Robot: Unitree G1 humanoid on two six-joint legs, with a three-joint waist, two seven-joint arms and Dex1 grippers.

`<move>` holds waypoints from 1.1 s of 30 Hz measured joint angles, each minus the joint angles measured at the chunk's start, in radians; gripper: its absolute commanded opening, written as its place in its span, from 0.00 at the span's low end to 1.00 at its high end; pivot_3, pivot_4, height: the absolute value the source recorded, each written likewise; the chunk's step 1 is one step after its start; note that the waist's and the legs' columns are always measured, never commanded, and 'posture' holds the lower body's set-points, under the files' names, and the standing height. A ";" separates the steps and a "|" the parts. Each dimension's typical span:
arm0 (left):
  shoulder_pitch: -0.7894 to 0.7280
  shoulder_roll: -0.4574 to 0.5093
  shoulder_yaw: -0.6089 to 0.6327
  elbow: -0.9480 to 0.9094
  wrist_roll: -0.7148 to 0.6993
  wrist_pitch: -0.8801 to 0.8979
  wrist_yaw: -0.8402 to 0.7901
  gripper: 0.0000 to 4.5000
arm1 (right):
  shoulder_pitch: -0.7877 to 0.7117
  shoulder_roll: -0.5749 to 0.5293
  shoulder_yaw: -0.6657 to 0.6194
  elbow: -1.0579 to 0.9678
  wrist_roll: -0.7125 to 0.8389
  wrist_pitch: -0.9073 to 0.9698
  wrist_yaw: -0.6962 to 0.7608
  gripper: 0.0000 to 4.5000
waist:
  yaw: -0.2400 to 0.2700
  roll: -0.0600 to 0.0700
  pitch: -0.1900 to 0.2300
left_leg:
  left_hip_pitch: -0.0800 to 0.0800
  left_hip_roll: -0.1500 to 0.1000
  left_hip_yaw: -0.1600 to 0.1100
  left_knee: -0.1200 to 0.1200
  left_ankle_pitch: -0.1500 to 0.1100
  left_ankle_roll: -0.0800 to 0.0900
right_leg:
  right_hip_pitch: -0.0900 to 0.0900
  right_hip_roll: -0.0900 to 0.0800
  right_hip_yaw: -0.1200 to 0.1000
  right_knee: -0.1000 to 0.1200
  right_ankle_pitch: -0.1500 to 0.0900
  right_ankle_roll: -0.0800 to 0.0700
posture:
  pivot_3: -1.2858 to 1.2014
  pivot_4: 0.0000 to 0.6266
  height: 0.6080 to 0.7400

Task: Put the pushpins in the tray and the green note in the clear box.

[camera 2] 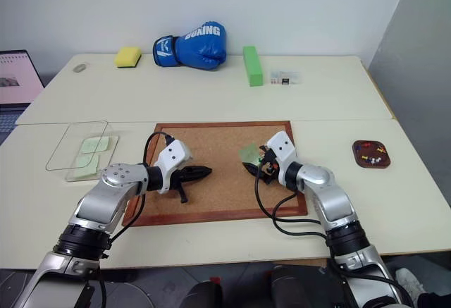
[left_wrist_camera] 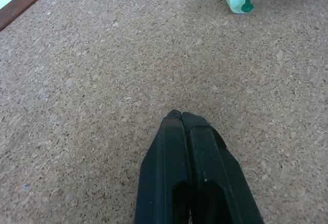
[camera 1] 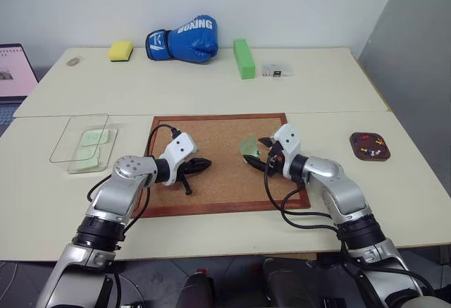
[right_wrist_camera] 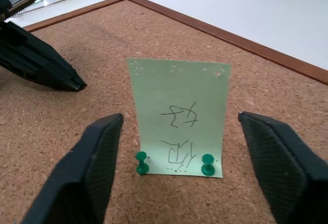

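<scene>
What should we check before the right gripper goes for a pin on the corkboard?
1. Right gripper open: ok, black fingers spread either side of the pale green paper note.
2. Two green-headed pushpins in the note's near edge: ok, both visible between the fingers.
3. Note free to lift: not ok, both pins in place.
4. Left gripper out of the way: ok, shut, over bare cork of the wood-framed corkboard, apart from the note.
5. Small dark brown tray ready: ok, on the table to the right, pins already inside.
6. Clear plastic box reachable: cannot tell; green slips already inside.
</scene>
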 measured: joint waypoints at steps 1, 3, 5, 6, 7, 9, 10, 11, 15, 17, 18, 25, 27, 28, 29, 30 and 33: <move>0.000 0.000 0.000 0.000 0.000 0.000 0.001 0.00 | 0.000 0.001 -0.002 0.005 0.000 -0.001 0.000 0.60 | 0.000 0.000 0.000 | 0.000 0.000 0.000 0.000 0.000 0.000 | 0.000 0.000 0.000 0.000 0.000 0.000 | 0.52 0.24 1.00; 0.000 0.000 0.000 0.000 0.000 0.001 0.002 0.00 | 0.000 0.003 -0.006 0.019 -0.002 -0.002 0.000 0.51 | 0.000 0.000 0.000 | 0.000 0.000 0.000 0.000 0.000 0.000 | 0.000 0.000 0.000 0.000 0.000 0.000 | 0.52 0.24 1.00; 0.000 0.000 0.000 0.000 0.000 0.001 0.002 0.00 | 0.000 0.003 -0.007 0.026 -0.008 -0.002 -0.001 0.44 | 0.000 0.000 0.000 | 0.000 0.000 0.000 0.000 0.000 0.000 | 0.000 0.000 0.000 0.000 0.000 0.000 | 0.52 0.24 1.00; 0.000 0.000 0.000 0.000 0.000 0.001 0.002 0.00 | 0.000 0.003 -0.007 0.029 -0.009 -0.002 -0.001 0.39 | 0.000 0.000 0.000 | 0.000 0.000 0.000 0.000 0.000 0.000 | 0.000 0.000 0.000 0.000 0.000 0.000 | 0.52 0.24 1.00; 0.000 -0.001 0.000 0.000 0.000 0.001 0.003 0.00 | 0.000 0.003 -0.007 0.032 -0.011 -0.002 -0.001 0.34 | 0.000 0.000 0.000 | 0.000 0.000 0.000 0.000 0.000 0.000 | 0.000 0.000 0.000 0.000 0.000 0.000 | 0.52 0.24 1.00; 0.000 -0.001 0.000 0.000 0.000 0.001 0.003 0.00 | 0.000 0.003 -0.006 0.035 -0.020 -0.002 -0.001 0.25 | 0.000 0.000 0.000 | 0.000 0.000 0.000 0.000 0.000 0.000 | 0.000 0.000 0.000 0.000 0.000 0.000 | 0.52 0.24 1.00; 0.000 -0.001 0.000 0.000 0.000 0.001 0.003 0.00 | 0.000 0.003 -0.005 0.039 -0.024 -0.002 -0.001 0.20 | 0.000 0.000 0.000 | 0.000 0.000 0.000 0.000 0.000 0.000 | 0.000 0.000 0.000 0.000 0.000 0.000 | 0.52 0.24 1.00; 0.000 -0.001 0.000 0.000 0.000 0.001 0.003 0.00 | 0.000 0.003 -0.005 0.045 -0.030 -0.002 -0.001 0.16 | 0.000 0.000 0.000 | 0.000 0.000 0.000 0.000 0.000 0.000 | 0.000 0.000 0.000 0.000 0.000 0.000 | 0.52 0.24 1.00; 0.001 -0.001 0.000 0.000 0.000 0.001 0.004 0.00 | -0.004 0.005 -0.005 0.069 -0.051 -0.004 -0.010 0.01 | 0.000 0.000 0.000 | 0.000 0.000 0.000 0.000 0.000 0.000 | 0.000 0.000 0.000 0.001 0.000 0.000 | 0.52 0.24 1.00; 0.002 -0.001 0.000 -0.002 0.000 0.002 0.005 0.00 | -0.008 0.008 -0.005 0.075 -0.055 -0.005 -0.013 0.01 | 0.000 0.000 0.000 | 0.000 0.000 0.000 0.000 0.000 0.000 | 0.000 0.000 0.000 0.001 0.000 0.000 | 0.52 0.24 1.00; 0.003 -0.001 0.000 -0.002 0.000 0.003 0.005 0.00 | -0.013 0.009 -0.005 0.081 -0.057 -0.005 -0.014 0.01 | -0.001 0.000 0.000 | 0.001 0.000 0.000 0.000 0.000 0.000 | 0.000 0.000 0.000 0.001 0.000 0.000 | 0.52 0.24 1.00; 0.007 -0.001 0.002 -0.005 0.000 0.003 0.007 0.00 | -0.022 0.016 -0.004 0.092 -0.067 -0.005 -0.016 0.01 | -0.002 0.000 0.000 | 0.001 0.000 0.000 0.000 0.000 0.000 | 0.000 0.000 0.000 0.001 0.000 0.000 | 0.52 0.24 1.00; 0.008 -0.001 0.003 -0.006 0.000 0.003 0.007 0.00 | -0.022 0.016 -0.005 0.092 -0.067 -0.005 -0.016 0.01 | -0.003 0.000 0.000 | 0.001 0.000 0.000 0.000 0.000 0.000 | 0.000 0.000 0.000 0.001 0.000 0.000 | 0.52 0.24 1.00; 0.008 -0.001 0.003 -0.006 0.000 0.003 0.007 0.00 | -0.022 0.016 -0.004 0.092 -0.067 -0.005 -0.016 0.01 | -0.003 0.000 0.000 | 0.001 0.000 0.000 0.000 0.000 0.000 | 0.000 0.000 0.000 0.001 0.000 0.000 | 0.52 0.24 1.00; 0.008 0.000 0.003 -0.006 0.000 0.003 0.007 0.00 | -0.022 0.016 -0.005 0.092 -0.066 -0.005 -0.015 0.06 | -0.003 0.000 0.000 | 0.001 0.000 0.000 0.000 0.000 0.000 | 0.000 0.000 0.000 0.001 0.000 0.000 | 0.52 0.24 1.00; 0.009 0.000 0.003 -0.007 0.000 0.002 0.007 0.00 | -0.022 0.015 -0.005 0.092 -0.065 -0.005 -0.013 0.08 | -0.003 0.000 0.000 | 0.001 0.000 0.000 0.000 0.000 0.000 | 0.000 0.000 0.000 0.001 0.000 0.000 | 0.52 0.24 1.00; 0.010 0.000 0.004 -0.009 0.000 0.002 0.007 0.00 | -0.022 0.013 -0.008 0.090 -0.063 -0.005 -0.011 0.19 | -0.003 0.000 0.000 | 0.001 0.000 0.000 0.000 0.000 0.000 | 0.000 0.000 0.000 0.001 0.000 0.000 | 0.52 0.24 1.00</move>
